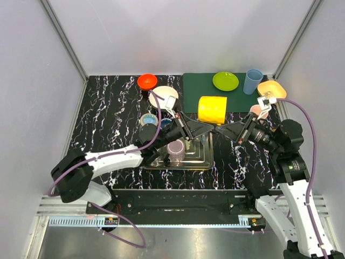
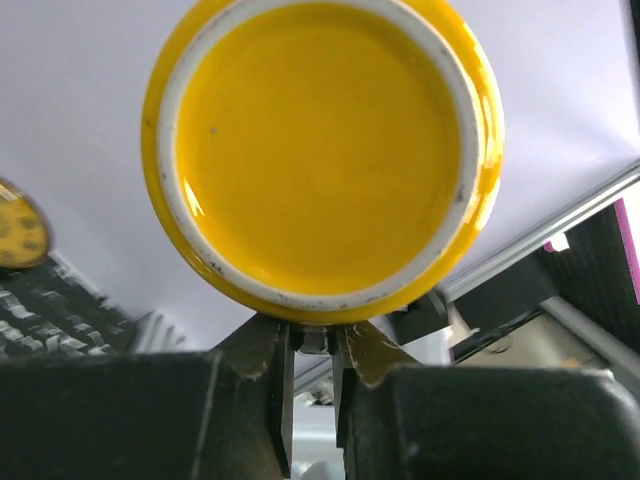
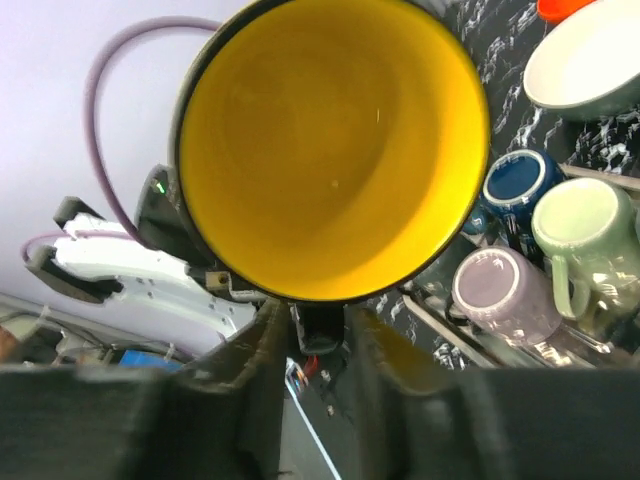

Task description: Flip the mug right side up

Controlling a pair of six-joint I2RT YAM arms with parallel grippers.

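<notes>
The yellow mug [image 1: 213,109] is lying on its side in the air, over the near edge of the green mat [image 1: 190,86]. The left claw [image 2: 312,335] is pinching its handle, nearly closed. The right claw [image 3: 318,320] is opening beside the rim. Bare table [image 1: 108,108] is lying open to the left.

Yellow mug [image 1: 212,109], white base rim; black table [image 1: 108,113], white marbling; dark green mat [image 1: 194,89]; orange-red bowl [image 1: 147,81].

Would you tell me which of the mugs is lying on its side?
The yellow mug, held sideways by the left gripper; the lilac mug, blue mug and green mug stand vertically.
</notes>
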